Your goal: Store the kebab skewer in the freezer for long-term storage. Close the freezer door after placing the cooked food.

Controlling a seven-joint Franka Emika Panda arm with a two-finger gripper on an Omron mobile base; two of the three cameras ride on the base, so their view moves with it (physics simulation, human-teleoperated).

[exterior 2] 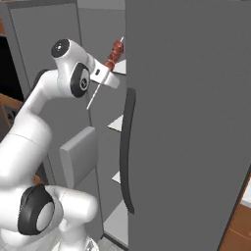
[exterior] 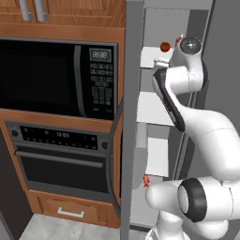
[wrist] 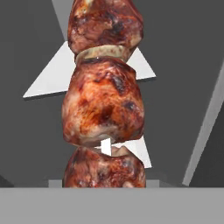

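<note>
Kitchen with open freezer (exterior: 159,117), white shelves at upper right of the left base frame. Fingers (exterior 2: 105,72) closed on the kebab skewer (exterior 2: 115,51), held at the freezer's top shelf (exterior 2: 122,67); freezer door (exterior: 131,117) open.

Glossy white rounded arm (exterior: 211,136) segments, bulbous at the joints, ringed with dark bands; black round caps on elbow and wrist; a black stripe along one link.

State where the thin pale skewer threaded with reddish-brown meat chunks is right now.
The kebab skewer is held in the shut gripper, high in the right base view, tilted toward the open freezer's upper white shelf.
</note>
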